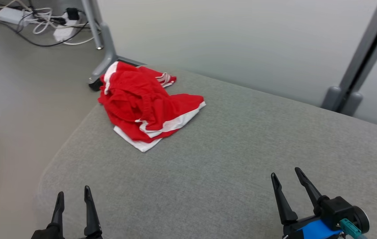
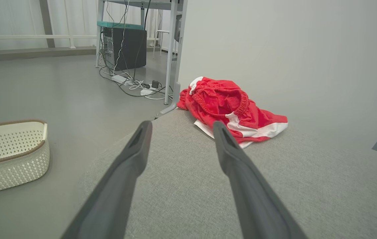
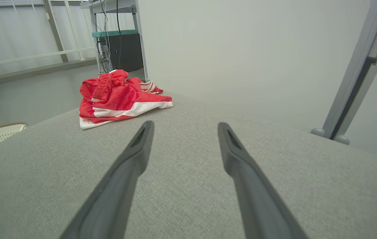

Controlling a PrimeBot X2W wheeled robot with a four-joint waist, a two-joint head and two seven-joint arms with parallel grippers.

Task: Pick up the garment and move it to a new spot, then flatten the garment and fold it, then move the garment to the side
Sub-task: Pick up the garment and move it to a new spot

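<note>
A white perforated basket (image 2: pixel 9 156) with a brown rim stood on the grey floor (image 2: pixel 59 86), off the left side of the grey upholstered cushion (image 1: pixel 224 159) (its near wall hid the bottom, so what it held could not be told). The red shorts (image 1: pixel 142 103), trimmed in white and gathered at an elastic waistband, lay crumpled at the cushion's far left corner, close to the foot of a grey metal desk leg (image 1: pixel 103 43).

Both arms were held low over the cushion's near edge, well apart from the shorts and from each other. The left gripper (image 1: pixel 74 192) pointed forward at the lower left of the head view, its two dark fingers spread with nothing between them. The right gripper (image 1: pixel 286 172), on a black-and-blue wrist, sat at the lower right, its fingers leaning slightly leftward and likewise spread over bare fabric. From the left wrist the shorts lay ahead, just past the right-hand fingertip; from the right wrist they lay ahead and to the left.

Power strips and cables (image 1: pixel 42 20) sprawled on the floor beyond the desk leg, a dark computer tower (image 2: pixel 125 48) stood under the desk, and a pale partition (image 1: pixel 241 39) ran along the cushion's far side.
</note>
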